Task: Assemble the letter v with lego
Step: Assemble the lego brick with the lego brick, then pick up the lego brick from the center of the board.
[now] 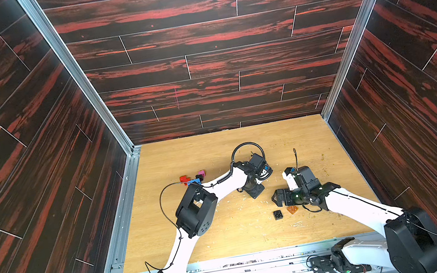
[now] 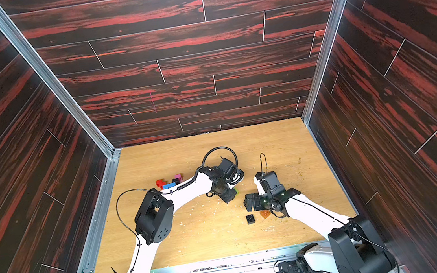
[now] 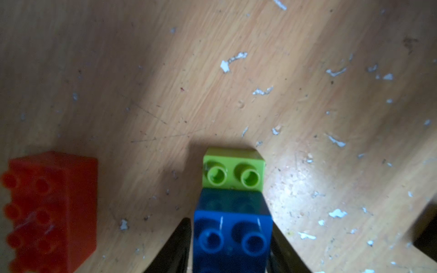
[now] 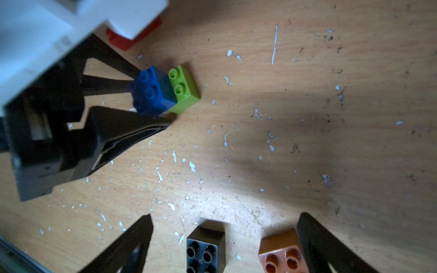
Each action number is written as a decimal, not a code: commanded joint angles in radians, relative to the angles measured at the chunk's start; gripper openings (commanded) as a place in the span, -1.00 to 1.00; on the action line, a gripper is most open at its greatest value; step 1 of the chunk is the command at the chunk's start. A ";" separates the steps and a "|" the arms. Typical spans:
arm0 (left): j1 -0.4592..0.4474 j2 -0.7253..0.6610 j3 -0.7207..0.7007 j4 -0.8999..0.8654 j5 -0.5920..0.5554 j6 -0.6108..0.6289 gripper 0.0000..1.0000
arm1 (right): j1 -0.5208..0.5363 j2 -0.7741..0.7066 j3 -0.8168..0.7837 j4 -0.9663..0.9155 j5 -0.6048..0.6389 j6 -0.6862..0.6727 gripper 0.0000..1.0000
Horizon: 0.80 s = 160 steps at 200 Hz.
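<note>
A blue brick (image 3: 233, 236) sits half over a lime green brick (image 3: 233, 172) on the wooden table (image 1: 227, 239). My left gripper (image 3: 230, 221) straddles the blue brick, open a little, with a thin gap at one finger. From the right wrist view, the blue brick (image 4: 151, 91) and the lime brick (image 4: 185, 89) show between those fingers. My right gripper (image 4: 225, 215) is open wide and low over the table. A black brick (image 4: 205, 248) and an orange brick (image 4: 281, 253) lie between its fingers, the orange one beside one finger.
A red brick (image 3: 52, 208) lies close beside the left gripper. Red (image 1: 185, 179), blue (image 1: 195, 181) and pink (image 1: 201, 173) bricks sit clustered at the far left, behind the left arm. White flecks litter the table. Dark wood-patterned walls close in three sides.
</note>
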 commanded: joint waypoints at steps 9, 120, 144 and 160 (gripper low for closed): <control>0.002 -0.065 -0.078 0.067 -0.008 -0.020 0.12 | 0.004 0.005 0.024 -0.013 -0.006 0.003 0.97; 0.012 -0.061 -0.233 0.312 0.066 -0.003 0.04 | 0.004 -0.007 0.021 -0.022 0.006 0.005 0.97; 0.017 -0.064 -0.255 0.311 0.067 -0.001 -0.07 | 0.004 -0.004 0.022 -0.020 0.001 0.006 0.97; 0.020 -0.066 -0.270 0.313 0.074 -0.003 -0.12 | 0.004 0.000 0.022 -0.017 0.001 0.005 0.97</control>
